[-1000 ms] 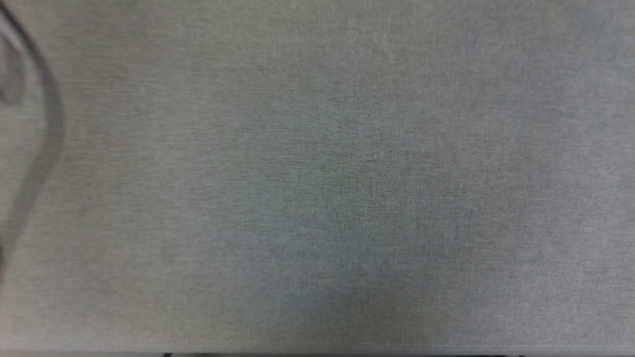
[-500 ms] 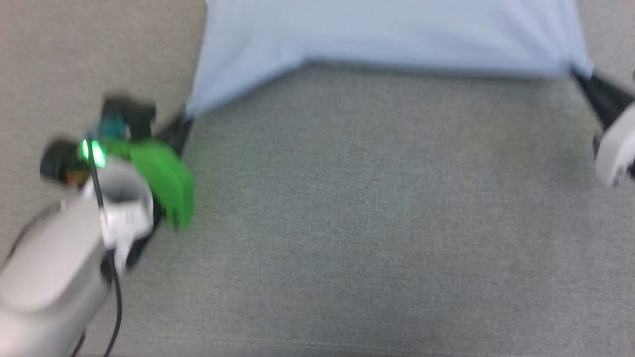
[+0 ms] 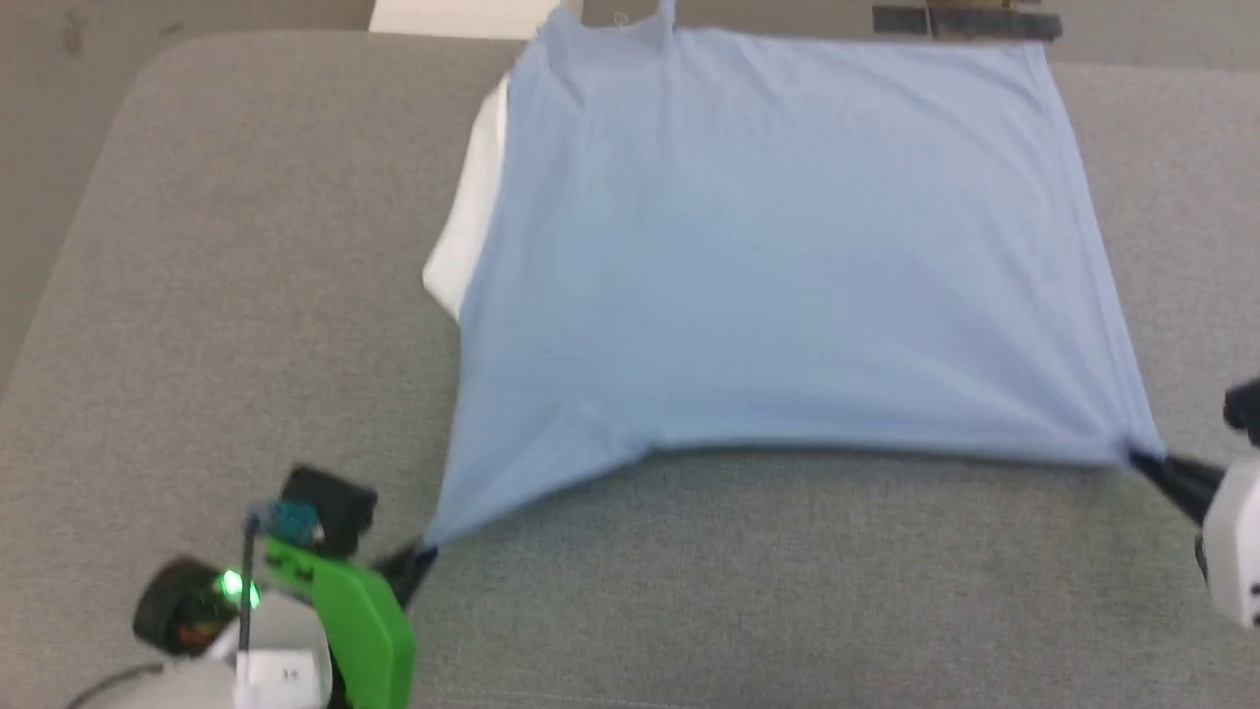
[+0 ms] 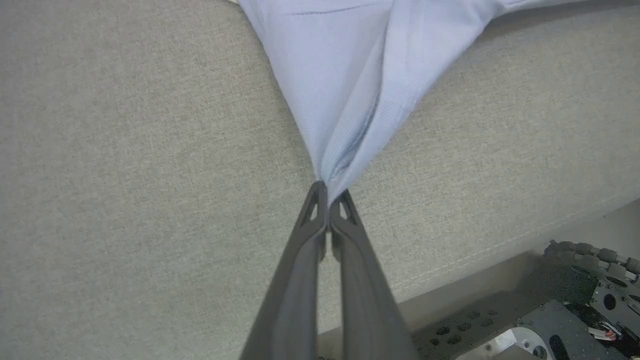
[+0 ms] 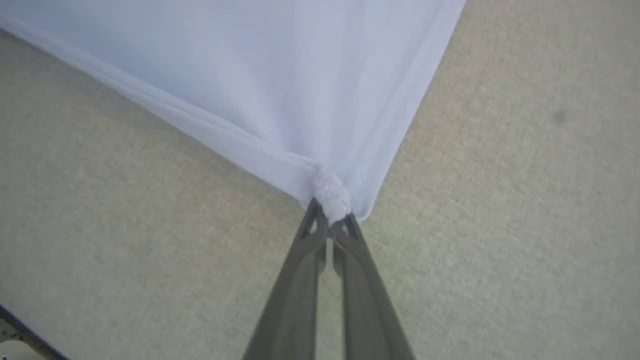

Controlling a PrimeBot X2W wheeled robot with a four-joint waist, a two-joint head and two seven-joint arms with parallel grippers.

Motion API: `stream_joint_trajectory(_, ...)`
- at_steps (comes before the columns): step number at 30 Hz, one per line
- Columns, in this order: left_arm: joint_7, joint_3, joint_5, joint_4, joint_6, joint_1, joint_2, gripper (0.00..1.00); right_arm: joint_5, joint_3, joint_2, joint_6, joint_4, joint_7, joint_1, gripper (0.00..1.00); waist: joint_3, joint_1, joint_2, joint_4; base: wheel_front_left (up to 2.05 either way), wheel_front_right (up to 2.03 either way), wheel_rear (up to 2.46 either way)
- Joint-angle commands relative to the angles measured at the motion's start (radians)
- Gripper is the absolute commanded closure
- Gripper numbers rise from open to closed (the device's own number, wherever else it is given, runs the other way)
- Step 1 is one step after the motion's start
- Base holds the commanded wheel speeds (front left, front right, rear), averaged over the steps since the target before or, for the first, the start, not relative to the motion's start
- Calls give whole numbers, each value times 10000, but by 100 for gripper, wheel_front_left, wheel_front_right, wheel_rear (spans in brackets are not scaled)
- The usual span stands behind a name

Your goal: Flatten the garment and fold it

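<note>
Your head camera is swinging up. A second ago it was taking in only grey cloth, half a second ago just the shirt's near edge, and now it is showing the whole light blue polo shirt [image 3: 787, 266] lying spread at the centre of the grey fabric-covered bench [image 3: 197, 295]. That shift is the view's and the shirt's.

At 7 o'clock your left tool [image 3: 418, 556] is pinching the near-left corner, jaws together on the cloth. At 10 o'clock a white piece [image 3: 471, 217] is peeking from under the shirt's left edge; I cannot tell whether it is the collar. At 12 o'clock a pale slab [image 3: 453, 15] and, further right, a dark object [image 3: 965, 20] are sitting past the bench's far edge, away from the work. At 4 o'clock your right tool [image 3: 1142, 461] is clamping the near-right corner the same way.

The near edge is pulling taut between the tools, so I am judging the flattening nearly done and the folding not yet begun.
</note>
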Motion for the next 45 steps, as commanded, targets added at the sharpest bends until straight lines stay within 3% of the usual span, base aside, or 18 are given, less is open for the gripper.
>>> stream_joint_trajectory(1, 120, -84, -189, -174, 141, 417, 159, 100, 286, -122, -218, -17, -219, 339, 479, 100, -513, 2, 0, 43, 0, 0, 0)
stream_joint_trajectory(8, 898, -618, -1150, -1028, 516, 1806, 729, 100, 1325, -676, -960, -17, -1485, 1949, 2442, 100, -914, 2, 0, -27, 0, 0, 0)
stream_joint_trajectory(13, 942, -723, -1033, -1240, 570, 1885, 822, 100, 1340, -1397, -1078, -17, -2041, 2234, 3163, 100, -868, 2, 0, -68, 0, 0, 0)
stream_joint_trajectory(25, 98, 426, -65, -1118, 252, -516, -164, 100, 1186, -3585, -359, -17, -3199, 1809, 3065, 100, 18, 2, 0, -201, 0, 0, 0)
stream_joint_trajectory(31, -610, 1266, 336, -458, 129, -2028, -786, 100, 422, -4662, 95, -17, -3374, 1790, 2466, 100, 987, 2, 0, -339, 0, 0, 0)
stream_joint_trajectory(45, -651, 1197, 960, 1828, -508, -3845, -1565, 100, -1391, -5167, 1269, -17, -2534, 2499, 850, 100, 2358, 2, 0, -531, 0, 0, 0)
